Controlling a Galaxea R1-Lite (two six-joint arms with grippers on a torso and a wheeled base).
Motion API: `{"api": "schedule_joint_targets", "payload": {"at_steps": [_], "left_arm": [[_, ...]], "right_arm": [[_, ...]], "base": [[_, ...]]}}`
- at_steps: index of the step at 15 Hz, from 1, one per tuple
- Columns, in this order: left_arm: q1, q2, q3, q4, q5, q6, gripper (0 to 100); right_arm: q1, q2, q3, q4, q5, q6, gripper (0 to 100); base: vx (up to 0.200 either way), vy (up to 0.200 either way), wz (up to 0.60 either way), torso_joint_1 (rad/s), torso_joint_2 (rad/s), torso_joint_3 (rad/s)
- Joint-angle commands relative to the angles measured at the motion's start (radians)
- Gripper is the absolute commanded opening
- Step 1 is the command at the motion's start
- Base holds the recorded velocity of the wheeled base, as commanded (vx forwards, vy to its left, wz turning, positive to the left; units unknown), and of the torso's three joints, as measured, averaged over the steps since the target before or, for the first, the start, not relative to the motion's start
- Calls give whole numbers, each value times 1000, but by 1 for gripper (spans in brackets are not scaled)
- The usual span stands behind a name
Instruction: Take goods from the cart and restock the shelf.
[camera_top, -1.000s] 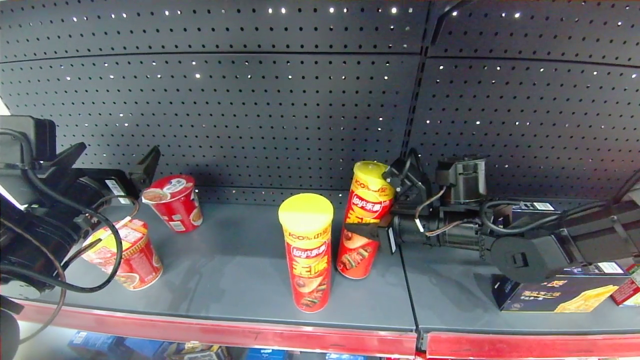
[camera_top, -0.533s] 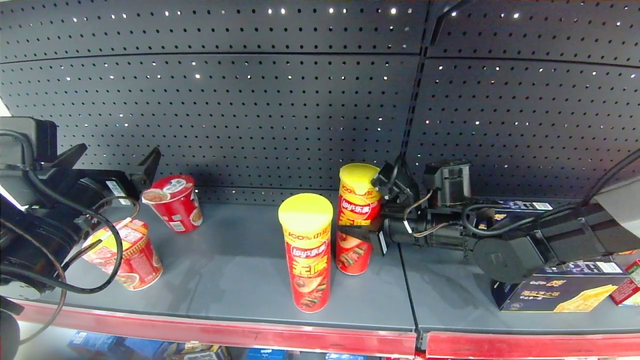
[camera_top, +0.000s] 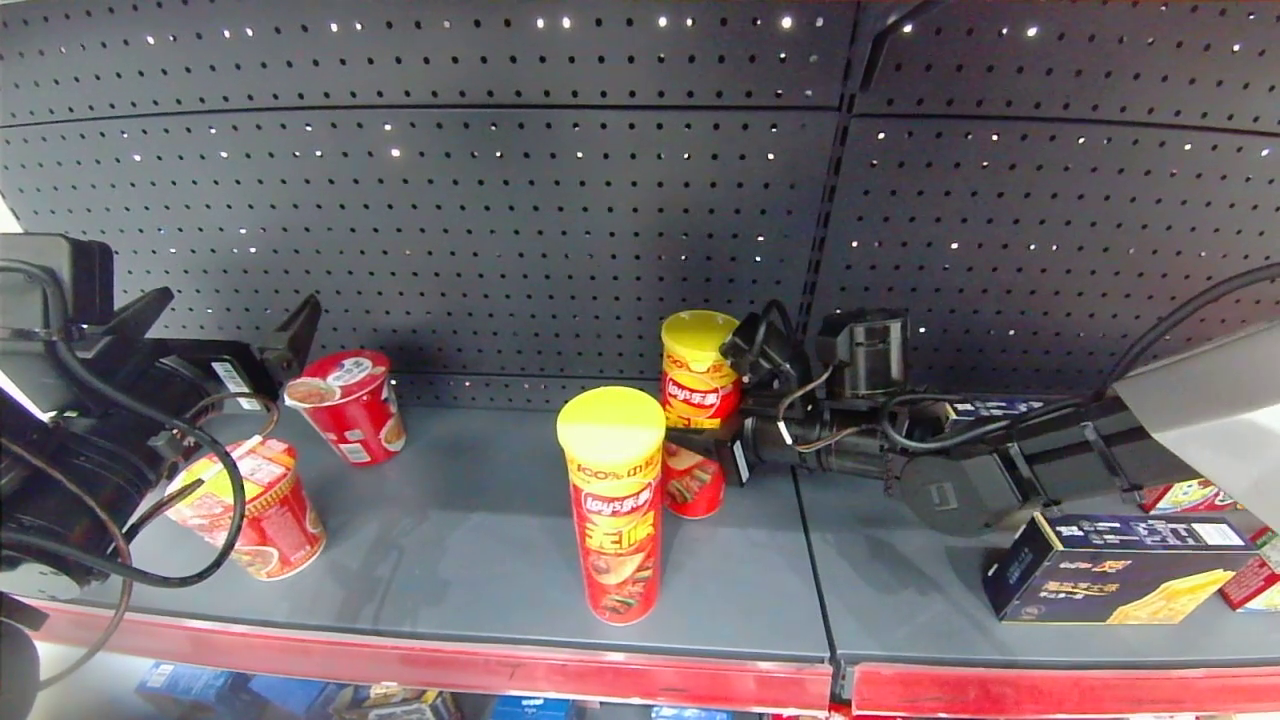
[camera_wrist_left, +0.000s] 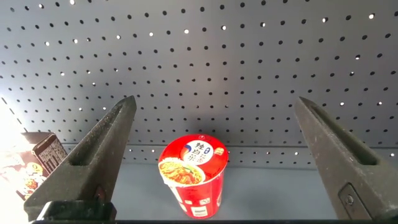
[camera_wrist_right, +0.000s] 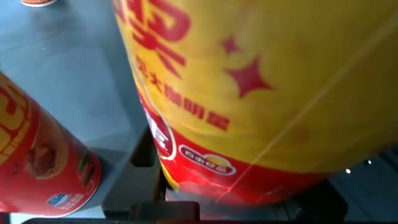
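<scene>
Right gripper (camera_top: 702, 442): fingers clamp can (camera_top: 693, 385), carried left and deeper onto shelf (camera_top: 450, 540), now upright behind front can (camera_top: 612, 500).
Left gripper (camera_wrist_left: 216, 109): fingers wide, unmoved, facing cup (camera_wrist_left: 194, 177).

Rear can (camera_top: 697, 395): tall tube, yellow lid, yellow-and-red wrap; upright, clasped at mid-height by the right pincer (camera_top: 703, 458); its base is at the grey shelf (camera_top: 450, 570), contact unclear. Front can (camera_top: 612, 505): a like tube, upright, free, nearer the shelf's red lip; just ahead and left of the rear can, not touching. Back cup (camera_top: 347, 405): red noodle cup, printed lid on, standing at the left by the pegboard. Front cup (camera_top: 262, 510): red-and-yellow, standing nearer the lip, apart from the back cup. Box (camera_top: 1110, 570): dark, lying flat in the right bay.
</scene>
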Motion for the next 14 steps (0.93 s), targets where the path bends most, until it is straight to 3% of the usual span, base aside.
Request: {"api": "schedule_joint_targets", "payload": {"at_steps": [1,12,13,14], "left_arm": [[0,0,1,0,0,-1,100],[0,0,1,-2,-1,-1,100],[0,0,1,-2,0,-1,100],[0,0,1,-2,0,-1,100]], "right_arm": [[3,13,-4,5,0,-1,0],[3,16,-12,-1,0,-16,0],[1,17,-13,-1,0,-22,100],[3,16,-13,1,0,-22,100]], "base": [[0,0,0,0,0,0],[0,0,0,0,0,0],[0,0,0,0,0,0],[0,0,0,0,0,0]]}}
